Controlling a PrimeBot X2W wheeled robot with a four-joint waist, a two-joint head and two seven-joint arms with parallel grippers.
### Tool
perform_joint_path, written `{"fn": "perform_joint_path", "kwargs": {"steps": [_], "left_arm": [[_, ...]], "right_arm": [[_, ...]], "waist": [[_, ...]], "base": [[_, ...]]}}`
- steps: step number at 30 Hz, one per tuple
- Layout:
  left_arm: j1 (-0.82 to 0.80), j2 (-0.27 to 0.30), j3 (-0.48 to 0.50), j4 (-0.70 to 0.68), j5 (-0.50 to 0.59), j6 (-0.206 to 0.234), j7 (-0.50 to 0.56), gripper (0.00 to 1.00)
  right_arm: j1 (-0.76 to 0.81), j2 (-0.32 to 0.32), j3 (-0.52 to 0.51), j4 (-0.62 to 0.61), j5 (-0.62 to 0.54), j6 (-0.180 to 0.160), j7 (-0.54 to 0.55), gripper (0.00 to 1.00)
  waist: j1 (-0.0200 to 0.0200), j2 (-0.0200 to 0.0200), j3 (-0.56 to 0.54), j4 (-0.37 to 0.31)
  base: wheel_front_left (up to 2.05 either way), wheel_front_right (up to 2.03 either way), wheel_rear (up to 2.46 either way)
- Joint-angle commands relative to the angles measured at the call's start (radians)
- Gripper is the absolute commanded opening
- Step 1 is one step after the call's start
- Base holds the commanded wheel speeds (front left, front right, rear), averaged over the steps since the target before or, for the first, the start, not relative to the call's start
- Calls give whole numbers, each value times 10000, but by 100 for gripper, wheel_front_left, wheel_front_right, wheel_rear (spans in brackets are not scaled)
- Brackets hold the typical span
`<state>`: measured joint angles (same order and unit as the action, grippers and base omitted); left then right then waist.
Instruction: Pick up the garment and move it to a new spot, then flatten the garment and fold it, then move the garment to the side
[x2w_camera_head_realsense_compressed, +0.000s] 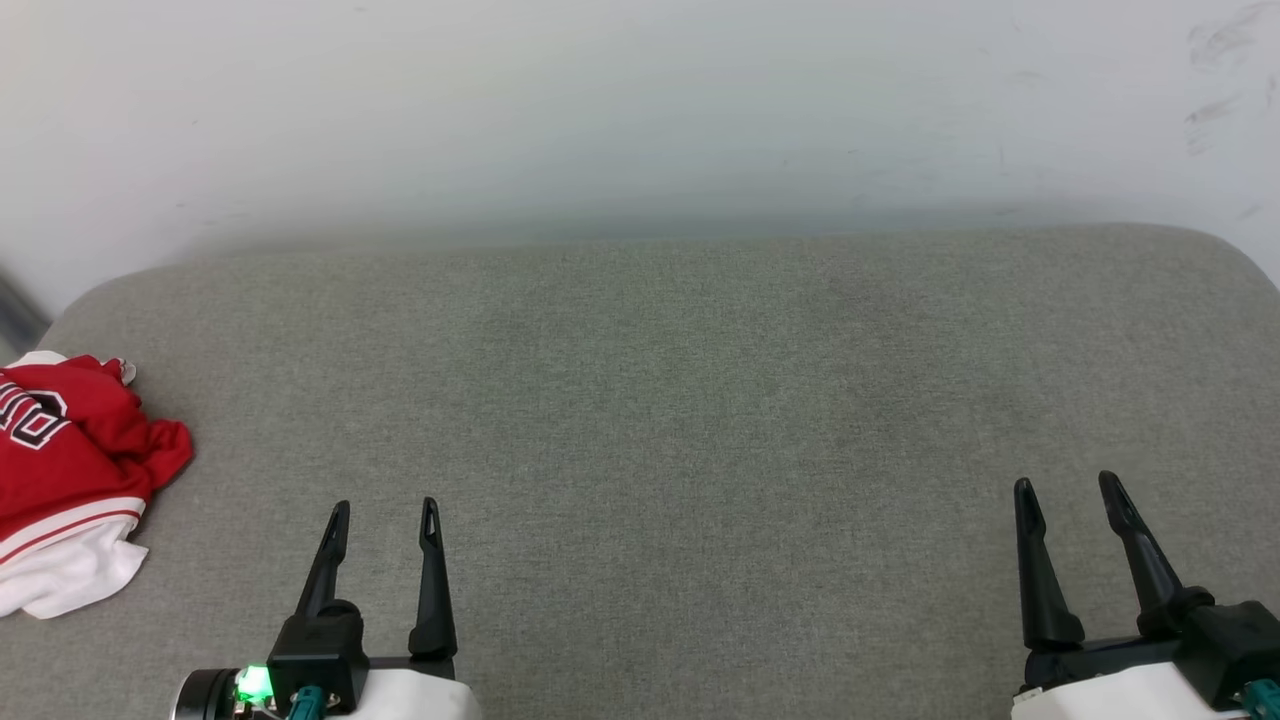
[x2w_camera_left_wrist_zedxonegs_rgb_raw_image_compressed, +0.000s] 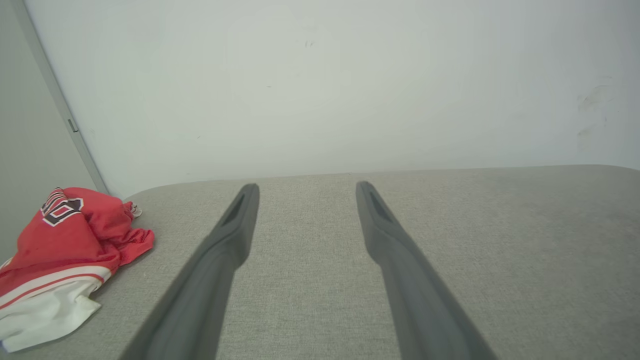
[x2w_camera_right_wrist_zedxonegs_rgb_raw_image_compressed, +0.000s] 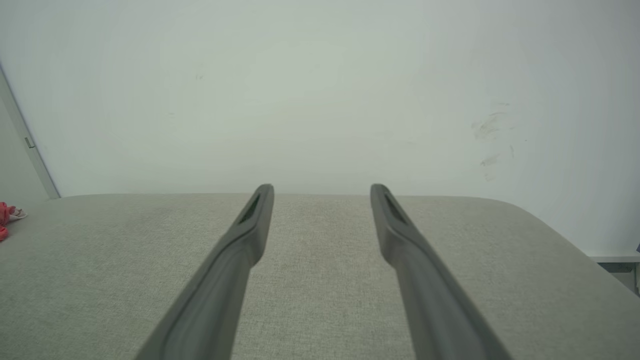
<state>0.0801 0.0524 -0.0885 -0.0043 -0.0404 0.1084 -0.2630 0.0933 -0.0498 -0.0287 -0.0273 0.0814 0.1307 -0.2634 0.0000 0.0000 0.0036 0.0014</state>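
Slim dark tapered fingers of the left gripper (x2w_camera_head_realsense_compressed: 386, 505) and right gripper (x2w_camera_head_realsense_compressed: 1066, 482) stand apart, empty, over a grey woven cushion (x2w_camera_head_realsense_compressed: 700, 400), the crumpled red-and-white garment (x2w_camera_head_realsense_compressed: 70, 470) lying left of the left gripper, untouched; the left wrist view shows its soft folds at the cushion's left edge, the right wrist view a red sliver far left

Print on garment (x2w_camera_head_realsense_compressed: 70, 470): black characters (x2w_camera_head_realsense_compressed: 30, 415) with white outlines, on the red cloth near its top edge.
Legibility: crumpled and partly cut off by the picture's edge; the left wrist view shows one closed, boxy shape, but not whether it is a letter or a digit.
Readable words or numbers: none.
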Motion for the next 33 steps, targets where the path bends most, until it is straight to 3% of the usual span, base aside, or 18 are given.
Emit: {"fn": "perform_joint_path", "kwargs": {"steps": [1, 21, 33], "left_arm": [[96, -3, 40, 19, -18, -29, -28, 100], [23, -23, 223, 250, -312, -95, -28, 100], [-16, -20, 259, 324, -432, 58, -28, 100]], "right_arm": [[124, -7, 31, 55, 113, 1, -21, 100], [154, -7, 148, 388, 875, 1, -21, 100], [353, -5, 201, 111, 395, 1, -21, 100]], "waist": [[0, 0, 5, -5], [0, 0, 30, 95], [0, 0, -30, 1364]], "base": [[0, 0, 0], [0, 0, 0], [0, 0, 0]]}}
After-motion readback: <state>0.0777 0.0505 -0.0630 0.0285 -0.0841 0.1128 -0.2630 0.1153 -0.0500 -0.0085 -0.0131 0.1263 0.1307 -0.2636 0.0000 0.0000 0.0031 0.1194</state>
